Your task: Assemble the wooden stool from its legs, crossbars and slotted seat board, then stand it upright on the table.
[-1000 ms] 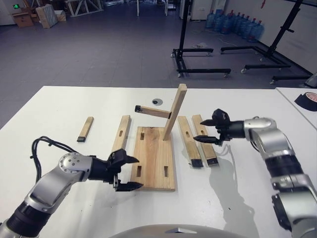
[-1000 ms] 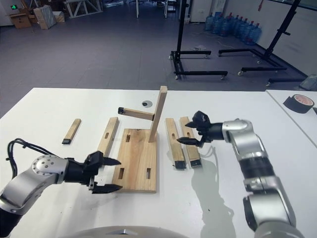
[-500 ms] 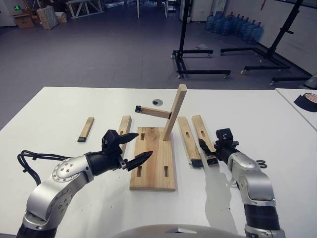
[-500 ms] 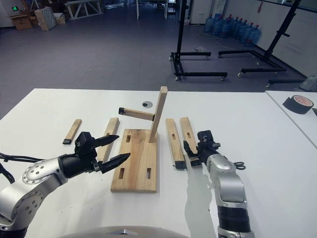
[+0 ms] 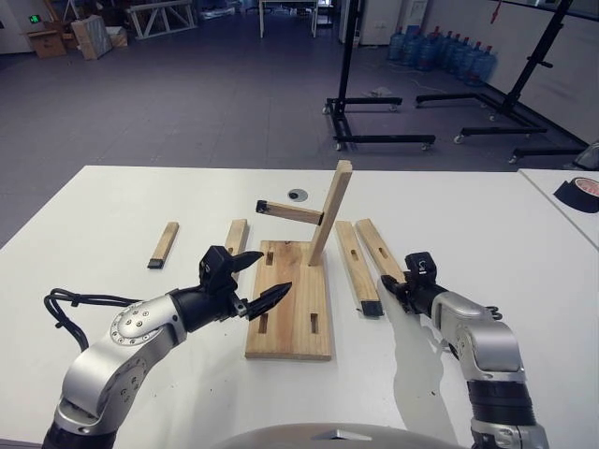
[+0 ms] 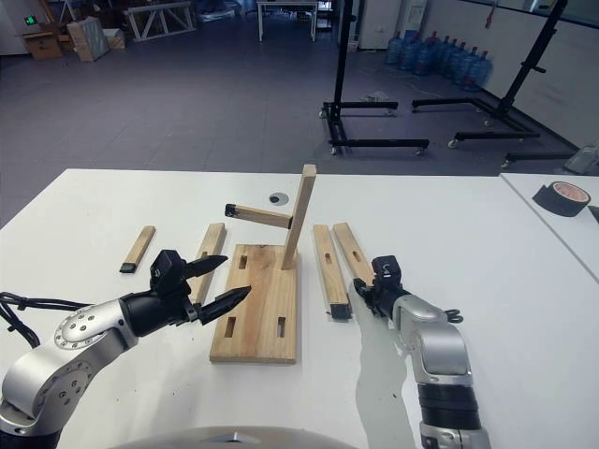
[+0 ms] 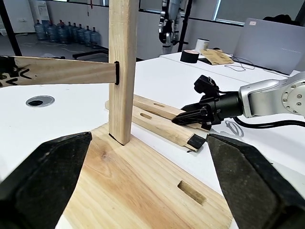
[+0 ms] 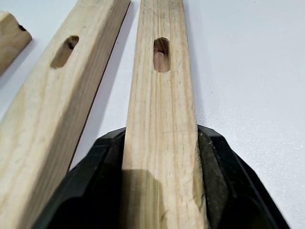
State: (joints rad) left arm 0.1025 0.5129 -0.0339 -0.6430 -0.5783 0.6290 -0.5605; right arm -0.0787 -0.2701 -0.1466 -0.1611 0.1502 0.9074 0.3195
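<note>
On the white table (image 5: 112,206), the seat board (image 5: 290,323) is laid flat. An upright leg (image 5: 330,210) is stood at its far end, with a crossbar (image 5: 290,211) fitted into that leg. Just right of the board, an inner leg (image 5: 356,265) and an outer leg (image 5: 381,248) are laid flat. The outer leg is clamped at its near end by the right gripper (image 5: 391,285). The left gripper (image 5: 271,271) is held wide open and empty above the board's left edge.

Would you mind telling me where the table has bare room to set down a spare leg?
The widest bare stretch of table lies right of the right hand. There is also room left of the short bar and along the far edge behind the upright leg. It is crowded around the seat board, between the left hand and the two flat legs.
</note>
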